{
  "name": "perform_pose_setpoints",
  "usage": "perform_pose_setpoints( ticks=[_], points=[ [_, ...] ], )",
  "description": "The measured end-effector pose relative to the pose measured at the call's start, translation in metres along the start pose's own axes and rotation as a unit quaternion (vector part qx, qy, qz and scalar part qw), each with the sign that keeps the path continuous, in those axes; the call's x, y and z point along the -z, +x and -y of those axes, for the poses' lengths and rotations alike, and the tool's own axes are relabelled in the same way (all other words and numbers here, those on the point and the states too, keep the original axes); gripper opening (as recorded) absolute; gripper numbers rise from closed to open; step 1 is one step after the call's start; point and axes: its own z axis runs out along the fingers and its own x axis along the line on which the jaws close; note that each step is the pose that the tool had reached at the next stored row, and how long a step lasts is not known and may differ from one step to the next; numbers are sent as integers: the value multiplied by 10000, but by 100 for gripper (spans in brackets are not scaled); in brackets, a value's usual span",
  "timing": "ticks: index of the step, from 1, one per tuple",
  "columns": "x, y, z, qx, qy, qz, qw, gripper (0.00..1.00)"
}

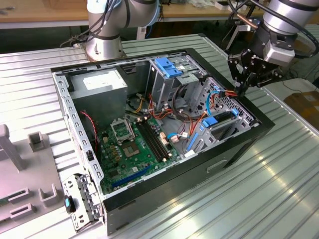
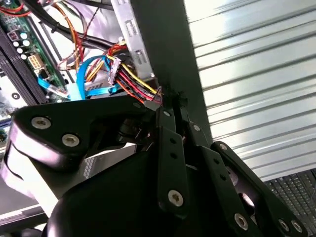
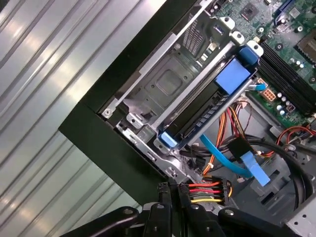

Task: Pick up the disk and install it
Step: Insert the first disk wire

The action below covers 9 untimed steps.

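A: Where's the black two-finger gripper [image 1: 242,91] rn?

B: Over the far end of the open black metal computer case [image 1: 239,149], by the case's edge at the exterior view's right. Fingers [image 2: 170,143] nearly closed, with the power wire connector between them. Tips sit right at the bundle of red, yellow and black power wires [image 3: 205,190].

A: And the disk?

B: The flat grey metal hard drive in its bright blue plastic carrier [image 3: 212,106] looks already seated in the grey metal drive bay [image 3: 168,84] at that corner, just beside the gripper.

A: Risks?

B: Imo fingertips could snag the wires or tug the connector. The thin blue data cable [image 3: 224,158] is close too.
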Motion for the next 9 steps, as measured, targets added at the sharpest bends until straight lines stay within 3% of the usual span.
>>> perform_pose_setpoints(
  ticks=[3,5,7,9],
  points=[
    [8,-70,-75,-65,-3,-4,10000,17],
    [4,-75,-79,-285,-15,-17,9996,17],
    [-7,-76,-81,-717,-38,-44,9974,17],
    [-13,-76,-81,-963,-51,-58,9953,17]
  ],
)
